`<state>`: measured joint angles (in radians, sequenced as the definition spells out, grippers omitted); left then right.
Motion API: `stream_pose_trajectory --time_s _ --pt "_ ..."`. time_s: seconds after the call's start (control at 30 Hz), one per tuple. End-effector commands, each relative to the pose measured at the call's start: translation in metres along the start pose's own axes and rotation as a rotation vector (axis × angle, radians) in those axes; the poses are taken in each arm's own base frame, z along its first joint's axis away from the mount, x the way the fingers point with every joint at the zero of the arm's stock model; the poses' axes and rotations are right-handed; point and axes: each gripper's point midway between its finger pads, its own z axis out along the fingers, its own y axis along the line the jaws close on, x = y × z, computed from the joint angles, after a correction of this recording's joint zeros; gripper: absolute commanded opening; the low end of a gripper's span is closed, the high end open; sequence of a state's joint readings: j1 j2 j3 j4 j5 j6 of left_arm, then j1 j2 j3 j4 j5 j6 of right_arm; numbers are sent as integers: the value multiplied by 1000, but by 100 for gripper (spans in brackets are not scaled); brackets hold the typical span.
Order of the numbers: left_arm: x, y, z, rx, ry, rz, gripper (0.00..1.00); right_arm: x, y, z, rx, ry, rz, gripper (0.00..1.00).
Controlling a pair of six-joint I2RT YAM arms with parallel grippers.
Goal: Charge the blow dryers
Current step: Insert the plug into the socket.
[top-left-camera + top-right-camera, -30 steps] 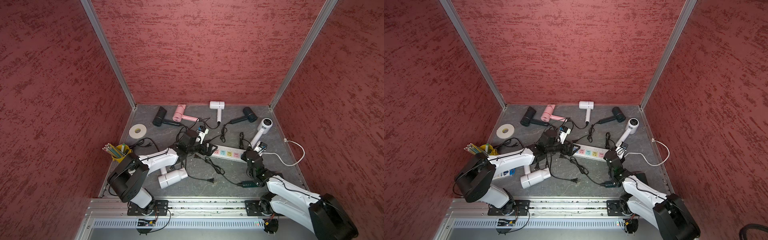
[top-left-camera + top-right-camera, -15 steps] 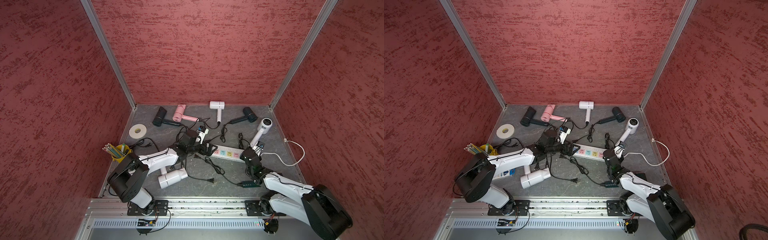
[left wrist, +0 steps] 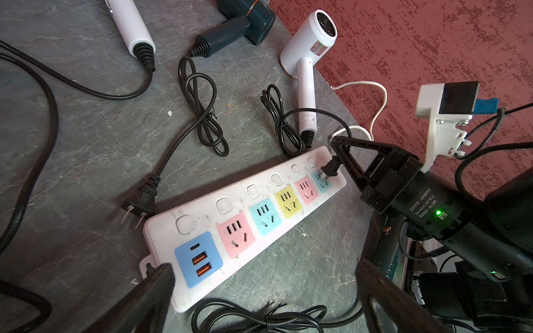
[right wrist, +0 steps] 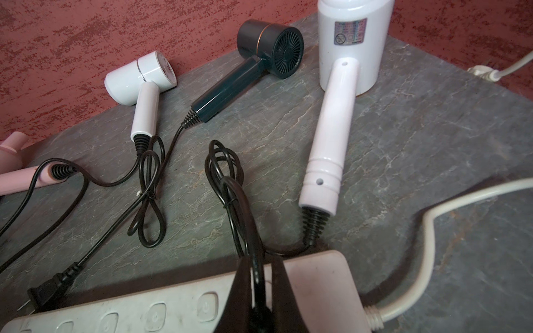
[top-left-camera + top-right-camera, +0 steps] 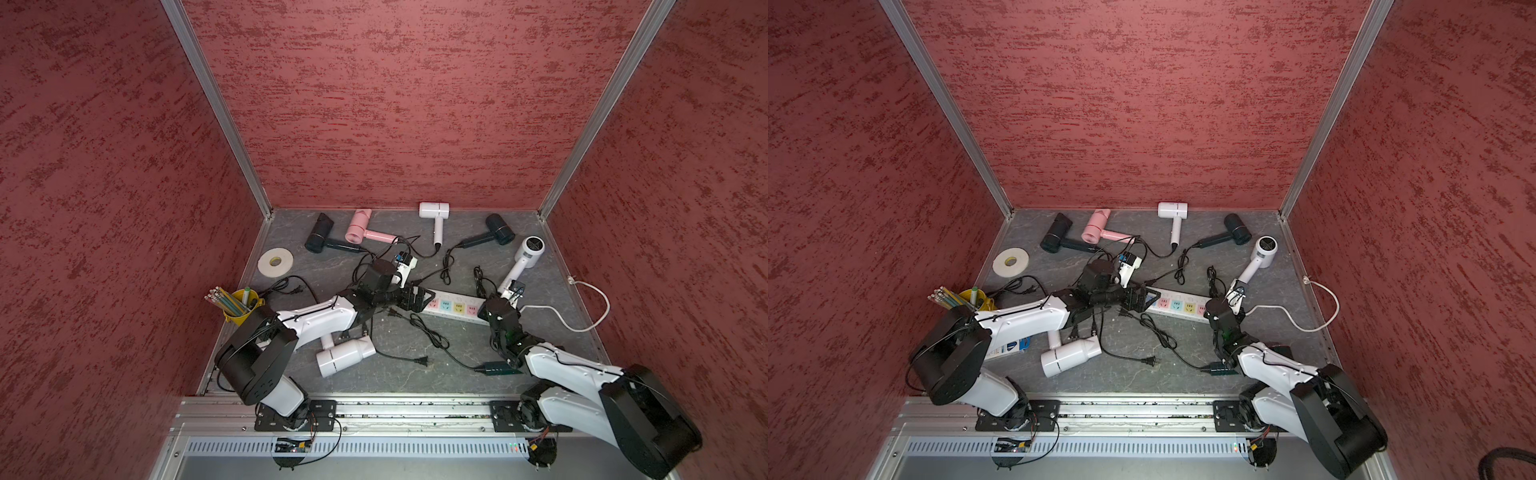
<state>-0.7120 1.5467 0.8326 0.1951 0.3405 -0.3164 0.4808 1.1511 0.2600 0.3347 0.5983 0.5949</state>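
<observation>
Several blow dryers lie on the grey floor: black (image 5: 319, 232), pink (image 5: 360, 227), white (image 5: 434, 212), dark (image 5: 498, 229), white (image 5: 530, 251) and white (image 5: 345, 360). The long power strip (image 5: 453, 307) lies between my arms. My right gripper (image 4: 259, 276) is shut on a black plug (image 3: 328, 173), whose prongs are at the blue end socket. That plug's cord runs to the nearest white dryer (image 4: 331, 144). My left gripper (image 3: 265, 288) is open, and its fingers straddle the strip's USB end (image 3: 197, 259) without closing on it.
A tape roll (image 5: 275, 262) and a yellow pencil cup (image 5: 239, 305) stand at the left. The strip's white cable (image 5: 582, 307) loops right. Loose black cords and plugs (image 5: 422, 361) cross the floor. A dark green piece (image 5: 496, 368) lies by the right arm. Red walls close three sides.
The right arm's rear links have shifted a little while its gripper stays at the strip's end with the plug. The left arm has not moved.
</observation>
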Motion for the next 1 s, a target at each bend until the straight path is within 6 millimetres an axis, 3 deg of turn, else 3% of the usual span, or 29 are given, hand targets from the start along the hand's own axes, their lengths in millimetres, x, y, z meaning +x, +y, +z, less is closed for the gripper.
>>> stream_pose_trajectory --time_s 0.0,0.67,0.97 --pt "-12 -10 -3 28 -21 32 100 1 7 3 -11 17 -21 0" --pt "-11 -11 -4 31 -19 36 100 -10 -5 2 53 -55 26 0" --pt "-13 -12 -5 34 -24 38 99 -9 2 5 28 -47 3 0"
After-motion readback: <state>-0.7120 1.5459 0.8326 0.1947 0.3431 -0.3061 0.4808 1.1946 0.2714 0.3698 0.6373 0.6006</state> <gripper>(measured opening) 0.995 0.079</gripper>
